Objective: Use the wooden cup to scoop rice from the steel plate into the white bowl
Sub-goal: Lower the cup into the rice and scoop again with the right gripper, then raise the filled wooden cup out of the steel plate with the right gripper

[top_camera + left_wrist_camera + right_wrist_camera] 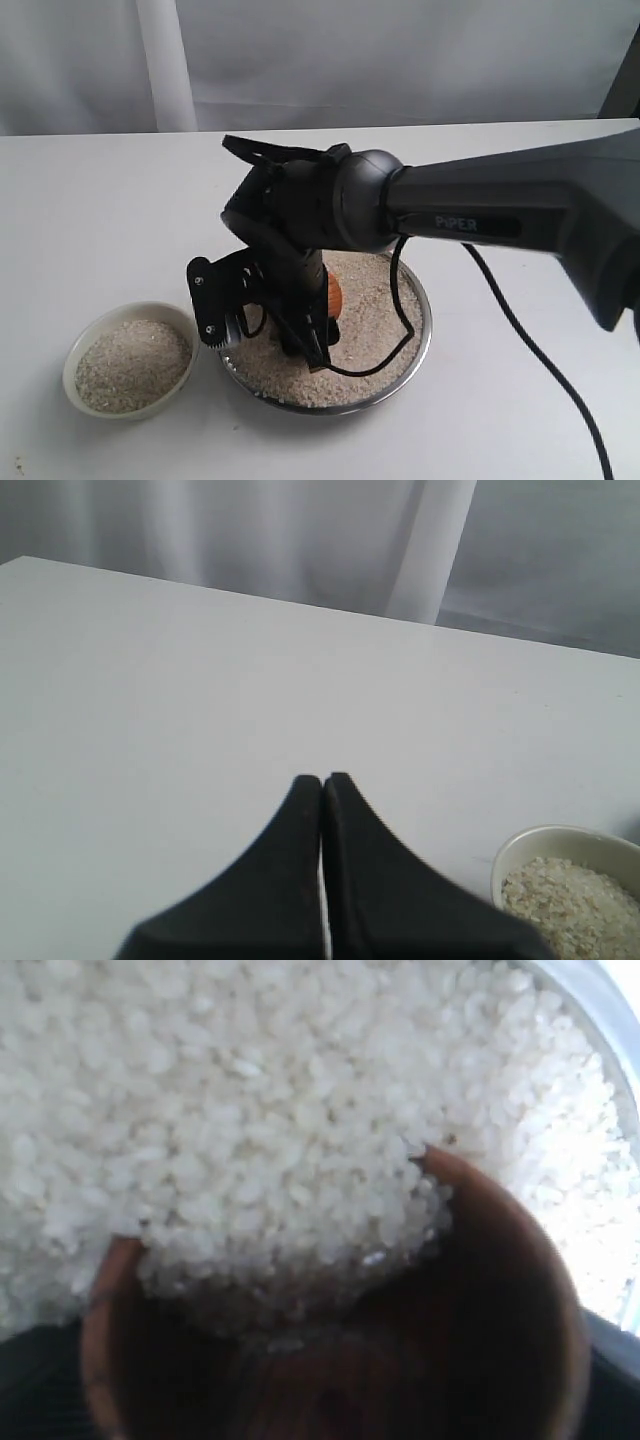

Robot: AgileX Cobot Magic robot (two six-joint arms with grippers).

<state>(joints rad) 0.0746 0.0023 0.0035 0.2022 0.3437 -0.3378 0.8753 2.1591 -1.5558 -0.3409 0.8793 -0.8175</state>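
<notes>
Down in the steel plate (427,335), my right gripper (312,335) is spread wide and clamped around the wooden cup (500,1290), its mouth shoved into the rice (250,1110). The cup's tipped over, long axis lying low, mouth facing away from my wrist into the heap. My worry: if I lift before rolling it upright, the grains pour back out or hit the table short of the white bowl (70,365). My left gripper (322,780) hangs aside, fingers pressed together.
</notes>
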